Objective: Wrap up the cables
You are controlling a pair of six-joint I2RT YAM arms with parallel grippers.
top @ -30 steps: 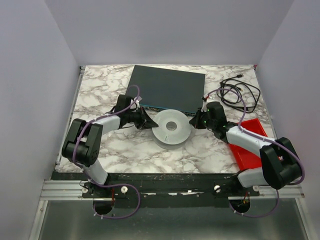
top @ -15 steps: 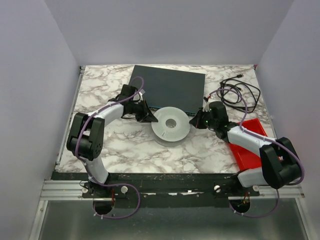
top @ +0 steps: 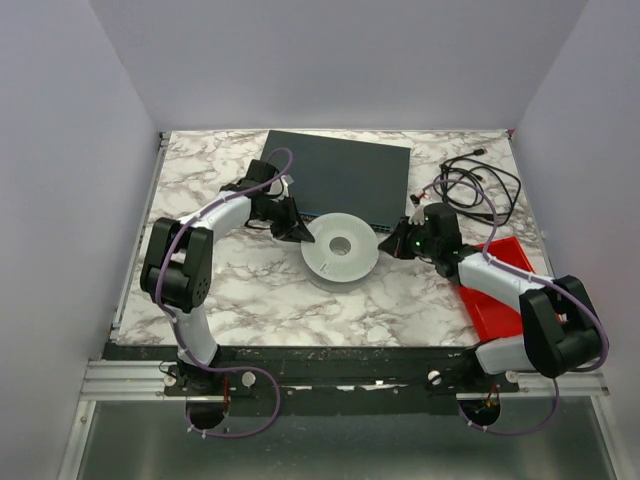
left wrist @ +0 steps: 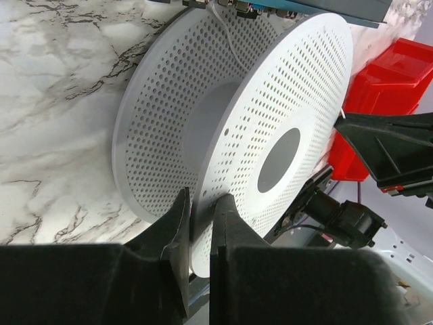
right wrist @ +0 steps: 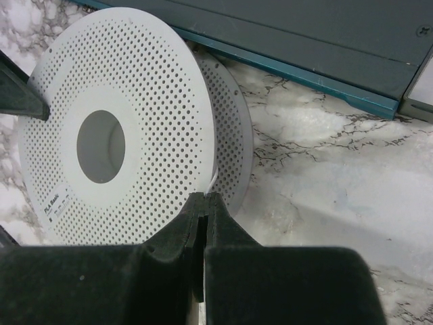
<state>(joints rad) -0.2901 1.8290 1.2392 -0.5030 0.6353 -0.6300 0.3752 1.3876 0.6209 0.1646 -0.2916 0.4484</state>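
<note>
A white perforated spool (top: 340, 248) stands on the marble table in front of a dark teal box (top: 340, 172). My left gripper (top: 297, 231) is shut on the edge of the spool's near flange (left wrist: 270, 135); the other flange (left wrist: 155, 115) lies behind it. The thin white cable (right wrist: 214, 180) runs from between the spool's flanges into my right gripper (right wrist: 204, 198), which is shut on it at the spool's right side (top: 392, 243). In the left wrist view the cable (left wrist: 229, 42) comes down from the box into the spool.
Thicker black cords (top: 478, 185) lie coiled at the back right. A red bin (top: 500, 285) sits at the right edge under my right arm. The teal box's front edge (right wrist: 291, 68) is close behind the spool.
My left arm has swung toward the back and its gripper has moved up along the spool's left rim. The spool has shifted slightly left and back. The right gripper has hardly moved.
</note>
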